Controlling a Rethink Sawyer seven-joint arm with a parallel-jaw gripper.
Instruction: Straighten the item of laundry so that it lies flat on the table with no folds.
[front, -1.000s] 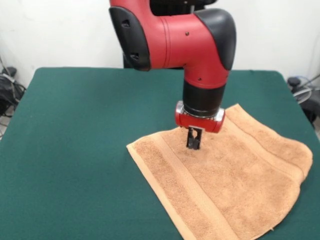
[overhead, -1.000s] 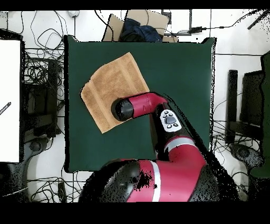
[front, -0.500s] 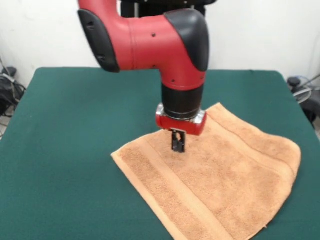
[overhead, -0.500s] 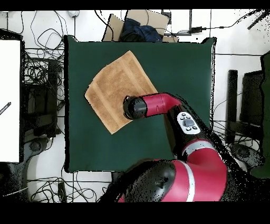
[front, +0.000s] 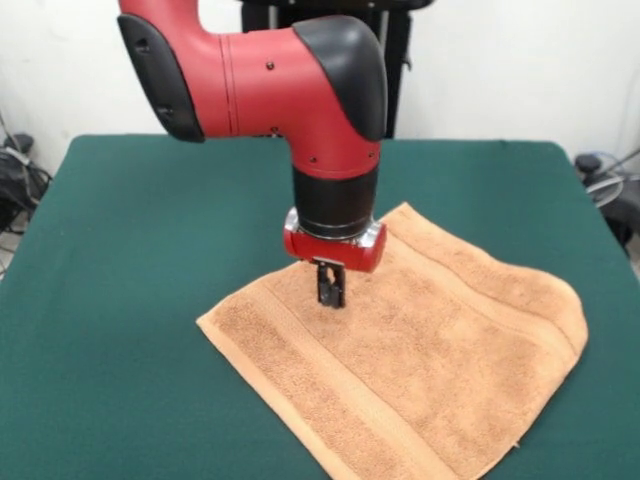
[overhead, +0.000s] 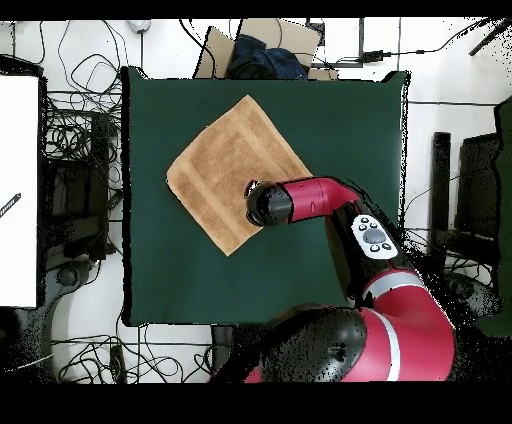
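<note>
The orange-tan towel (front: 440, 370) lies on the green table (front: 130, 250), near the front right in the front view, turned like a diamond, with a woven band along its left side. Its right edge is rounded and thick, as if doubled under. My gripper (front: 331, 298) points straight down onto the towel's far left part, fingers close together and pinching the cloth at the table's surface. In the overhead view the towel (overhead: 225, 160) lies in the table's (overhead: 340, 130) upper left part, and the arm's wrist (overhead: 268, 205) covers the gripper.
A cardboard box with dark cloth (overhead: 262, 50) stands just past the table's top edge in the overhead view. Cables lie on the floor all round. A white surface (overhead: 18, 190) is at the left and black stands (overhead: 470, 200) are at the right.
The gripper has slid left in the front view, dragging the towel with it. The towel has shifted toward the table's middle and turned a little.
</note>
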